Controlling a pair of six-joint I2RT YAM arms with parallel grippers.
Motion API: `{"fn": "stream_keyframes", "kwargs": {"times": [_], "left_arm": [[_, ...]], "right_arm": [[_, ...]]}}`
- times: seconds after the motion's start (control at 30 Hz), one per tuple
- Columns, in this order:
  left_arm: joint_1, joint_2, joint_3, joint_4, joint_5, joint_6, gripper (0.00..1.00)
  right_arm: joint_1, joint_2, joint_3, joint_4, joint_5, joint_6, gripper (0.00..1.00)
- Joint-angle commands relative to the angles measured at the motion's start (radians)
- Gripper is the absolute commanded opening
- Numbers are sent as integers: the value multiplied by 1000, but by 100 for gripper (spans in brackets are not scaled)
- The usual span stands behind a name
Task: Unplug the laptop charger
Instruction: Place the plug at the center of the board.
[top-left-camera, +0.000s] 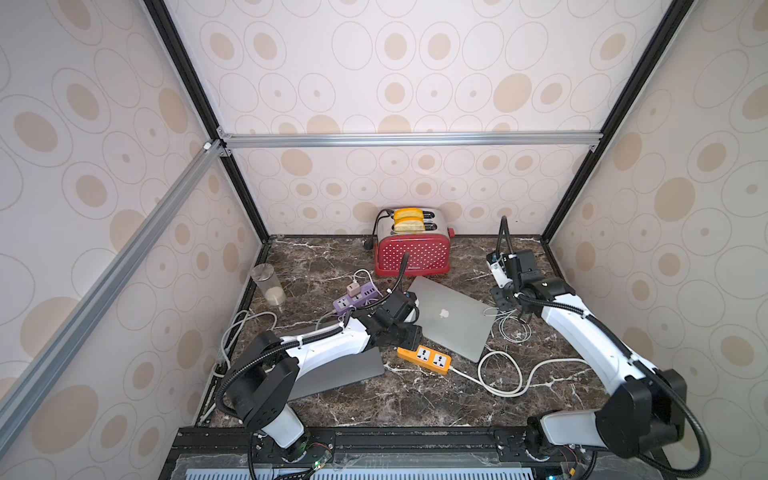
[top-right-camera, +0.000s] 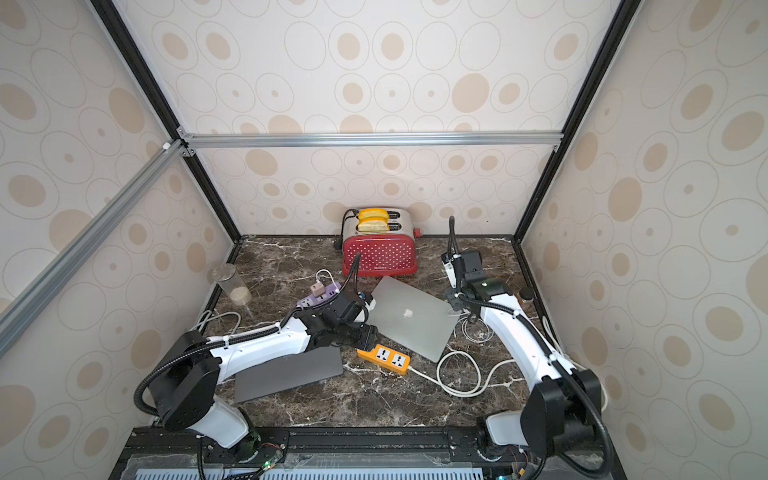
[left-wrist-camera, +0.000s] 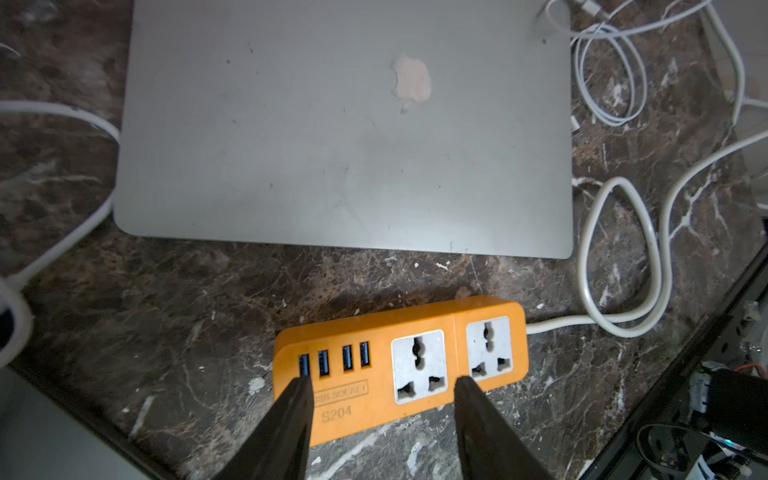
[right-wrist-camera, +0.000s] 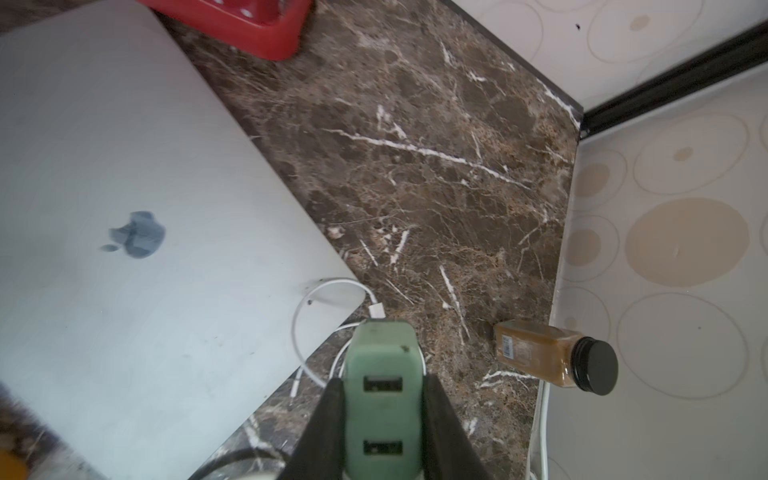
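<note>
Two right gripper (right-wrist-camera: 382, 380) fingers (right-wrist-camera: 322, 432) flank green charger (right-wrist-camera: 382, 415), touching both sides.

In a top view the left arm (top-left-camera: 328, 345) hides one end of the orange power strip (top-left-camera: 424, 358) and part of the dark slab (top-left-camera: 345, 374), while the right wrist view crops the green charger (right-wrist-camera: 382, 411) and red toaster (right-wrist-camera: 232, 20).

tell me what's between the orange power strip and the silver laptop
Nothing: the stretch between the orange power strip and the silver laptop is bare marble countertop, shown plainly in the left wrist view.
</note>
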Motion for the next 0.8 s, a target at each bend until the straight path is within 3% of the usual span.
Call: {"fn": "stream_keyframes", "kwargs": {"times": [0.0, 0.33, 0.77], "left_arm": [[36, -49, 39, -53, -28, 26, 57], [150, -24, 32, -72, 8, 58, 58], [192, 52, 84, -76, 11, 74, 58]], "right_arm": [[-42, 115, 64, -18, 46, -53, 16], [-128, 386, 213, 7, 185, -122, 16], [-179, 596, 332, 41, 145, -141, 17]]}}
